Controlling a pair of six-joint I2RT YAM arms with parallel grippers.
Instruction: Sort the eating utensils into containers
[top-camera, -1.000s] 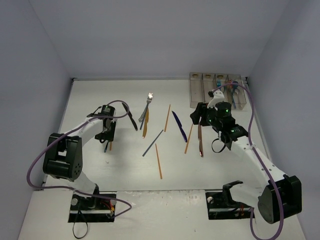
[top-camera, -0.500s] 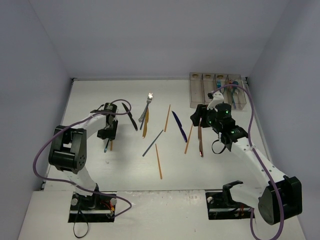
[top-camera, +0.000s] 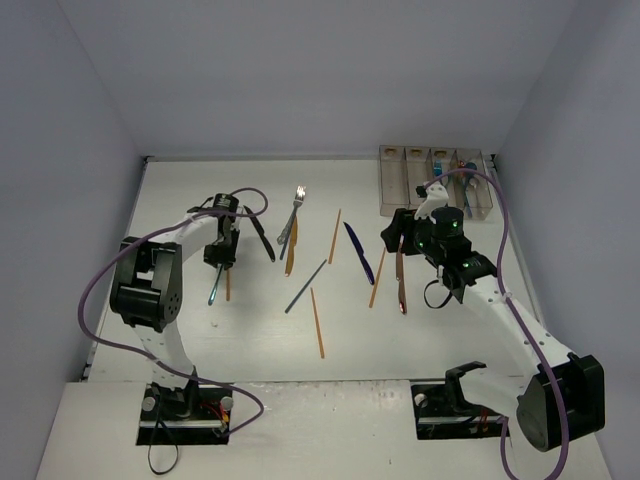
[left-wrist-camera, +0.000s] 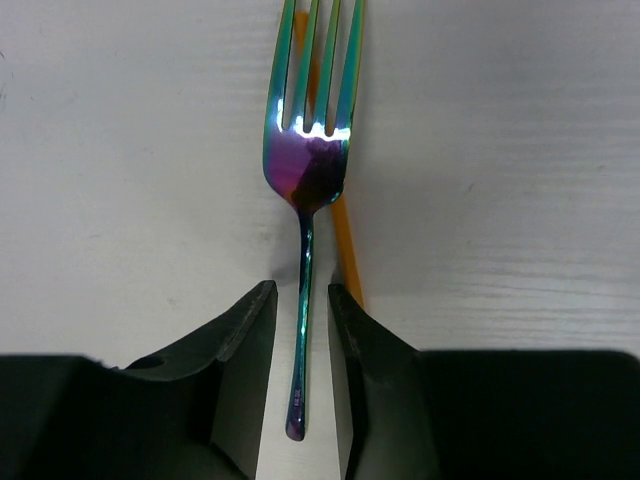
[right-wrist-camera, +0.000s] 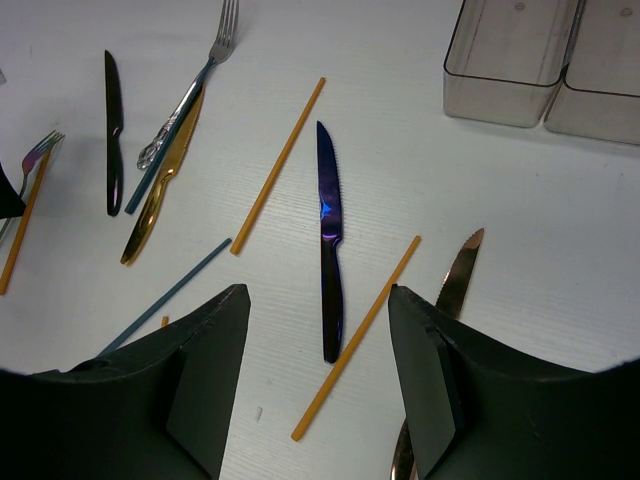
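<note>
the likeliest fault is seen at the left gripper (left-wrist-camera: 300, 320): its jaws are set narrowly apart on either side of the slim handle of the iridescent fork (left-wrist-camera: 305, 165), with a sliver of table (left-wrist-camera: 520, 150) showing on each side, so nothing is pinched yet. an orange chopstick (left-wrist-camera: 345, 250) lies partly under the fork's head and runs just beside the right finger; if the jaws are closed as they stand, the chopstick may be dragged or trapped along with the fork. the handle is straddled nearer the fork's head, so the free tail end is judged likely to droop or swing once lifted, and the polished metal may slide out of a light grip. the fork lies at the left of the table, well apart from the containers (top-camera: 392, 185) at the far right corner, so a long carry or a hand-off is called for, and a drop on the way is possible. the right gripper (right-wrist-camera: 318, 300) is spread wide and empty, held above a purple-blue knife (right-wrist-camera: 328, 235); a second chopstick (right-wrist-camera: 358, 335) lies just beside that knife's handle and could be caught with it if the descent is not centred. of the four joined bins, the two on the left are seen bare, while a few coloured pieces (top-camera: 464, 183), blue among them, are held in the two on the right; their kinds cannot be told, since the arm's cable crosses them.
</note>
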